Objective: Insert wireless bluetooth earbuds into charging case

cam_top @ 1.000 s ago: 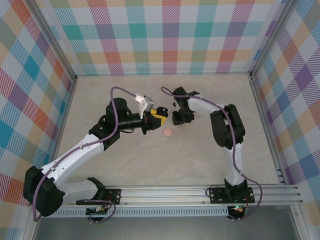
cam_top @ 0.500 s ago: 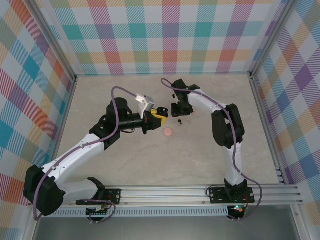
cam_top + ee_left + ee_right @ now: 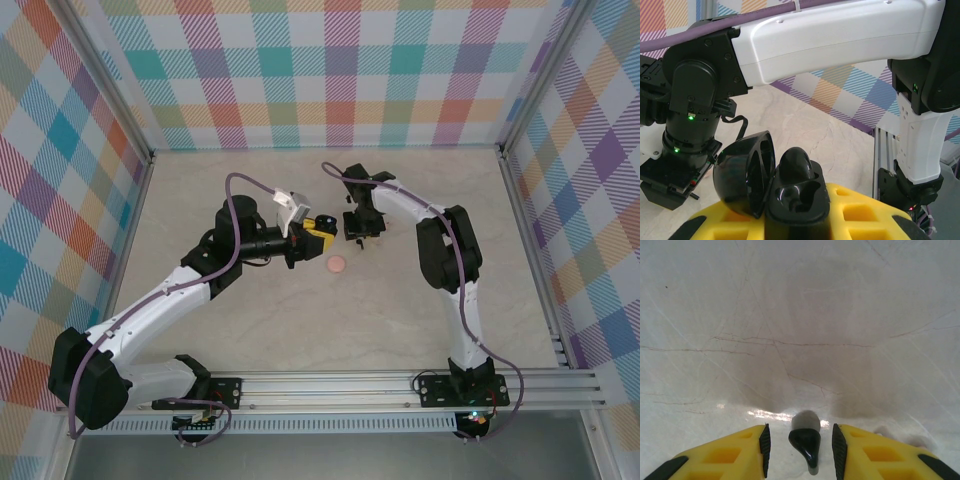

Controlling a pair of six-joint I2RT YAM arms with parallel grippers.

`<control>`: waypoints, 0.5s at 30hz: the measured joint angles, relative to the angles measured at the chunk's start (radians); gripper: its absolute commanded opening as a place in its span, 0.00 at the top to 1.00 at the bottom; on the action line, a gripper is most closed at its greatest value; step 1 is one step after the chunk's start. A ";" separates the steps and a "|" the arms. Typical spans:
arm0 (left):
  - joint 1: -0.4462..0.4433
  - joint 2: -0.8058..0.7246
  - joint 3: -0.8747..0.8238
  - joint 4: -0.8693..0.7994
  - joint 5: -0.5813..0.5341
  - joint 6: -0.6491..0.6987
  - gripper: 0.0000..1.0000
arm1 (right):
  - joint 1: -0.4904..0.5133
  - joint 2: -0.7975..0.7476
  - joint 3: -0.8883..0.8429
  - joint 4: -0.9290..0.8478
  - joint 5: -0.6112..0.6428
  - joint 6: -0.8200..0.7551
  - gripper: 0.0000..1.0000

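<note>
R gripper jaws apart, straddling a black earbud lying on the table. Bud sits midway btw the pads w/ a gap each side, not pinched yet. L gripper clenched on the black charging case, lid hanging open off one side of its jaws.

Risks imo:
- Bud is tiny + curved. If the pads close off-centre it'll squirt fwd or roll, so empty grasp.
- Grabbed skewed, it won't line up w/ the case pocket.
- Open lid could foul R fingers on approach.
- One pocket maybe alrdy filled, can't tell.
</note>
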 measured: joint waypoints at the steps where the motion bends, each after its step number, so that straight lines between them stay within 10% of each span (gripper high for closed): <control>1: 0.000 0.000 0.000 0.000 0.000 0.000 0.95 | 0.000 0.002 0.003 -0.002 0.000 0.000 0.60; 15: 0.000 0.007 0.000 0.000 0.000 0.000 0.95 | 0.005 0.013 0.013 -0.034 0.000 0.000 0.60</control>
